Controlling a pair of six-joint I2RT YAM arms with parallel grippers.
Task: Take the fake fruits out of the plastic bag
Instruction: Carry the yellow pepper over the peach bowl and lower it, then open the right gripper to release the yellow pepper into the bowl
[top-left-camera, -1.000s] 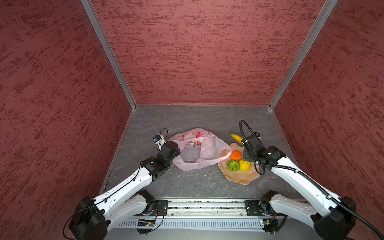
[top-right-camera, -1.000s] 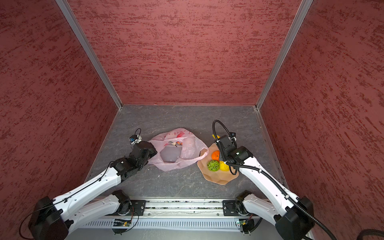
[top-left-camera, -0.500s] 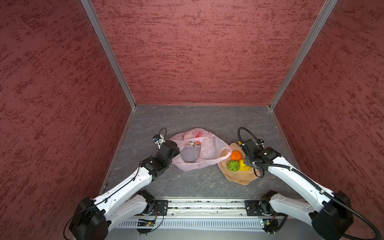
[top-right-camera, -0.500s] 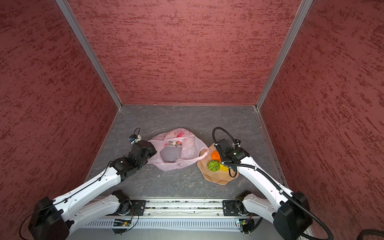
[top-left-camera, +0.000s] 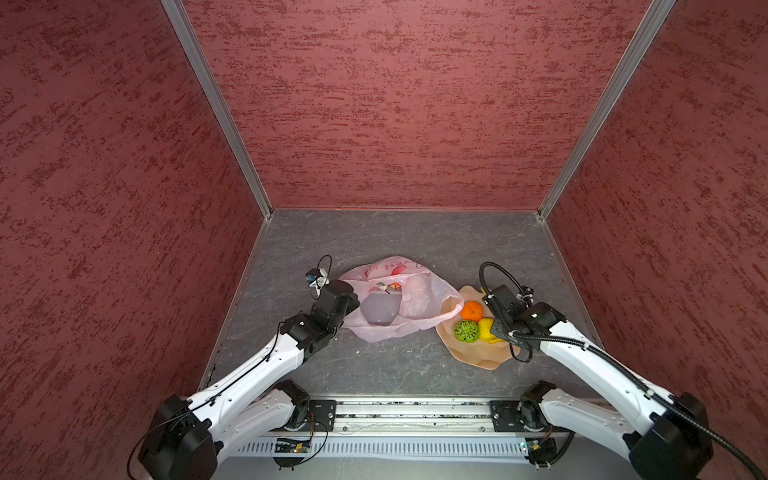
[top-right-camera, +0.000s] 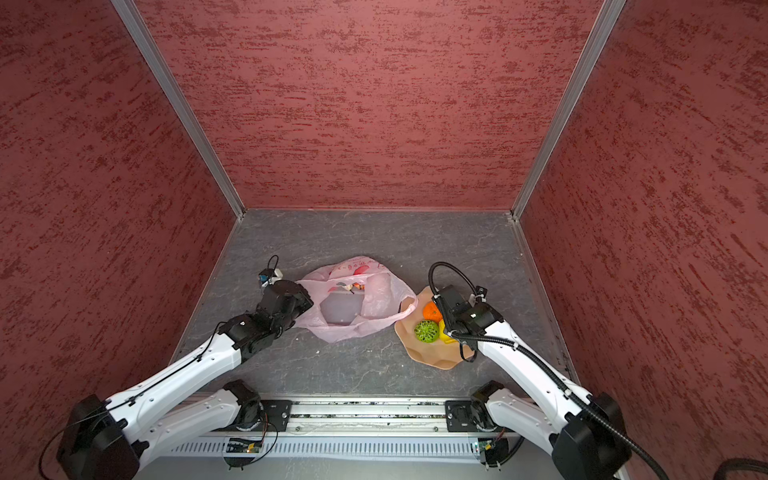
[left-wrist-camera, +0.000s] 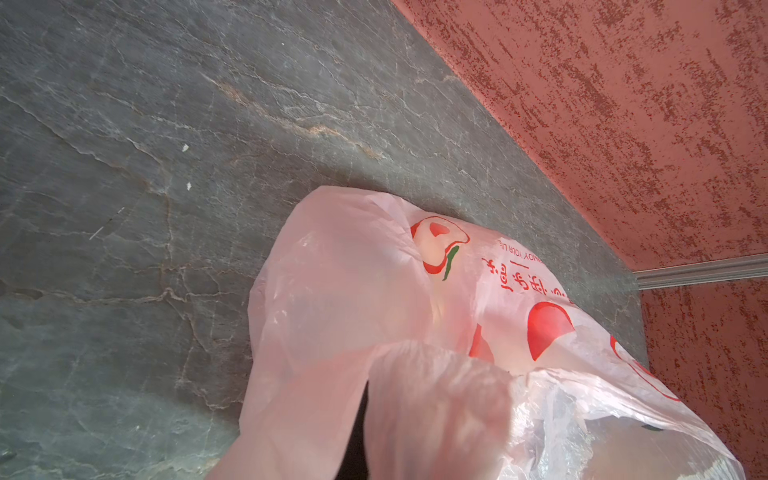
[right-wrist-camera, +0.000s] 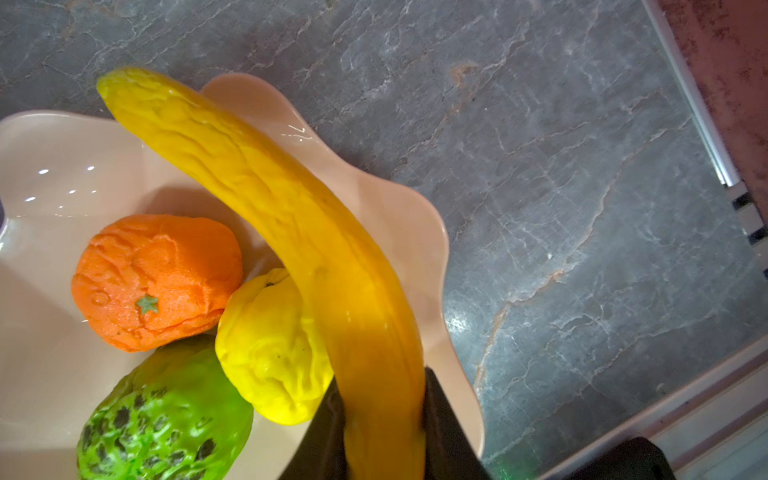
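Three fake fruits, the orange (right-wrist-camera: 153, 282), the lemon (right-wrist-camera: 270, 353) and the green lattice ball (right-wrist-camera: 166, 415), are shown touching one another in the tan dish (right-wrist-camera: 395, 199). The banana (right-wrist-camera: 291, 232) is clamped by one end between the fingers of the right gripper (right-wrist-camera: 384, 415). Its long axis runs away from the fingers, across the lemon, and its free tip is seen over the dish's wavy rim. Release is judged to need that tip brought inward. The plastic bag (top-left-camera: 407, 291) lies just beside the dish, its mouth edge pinched by the closed left gripper (top-left-camera: 349, 301), whose fingers are hidden by film.
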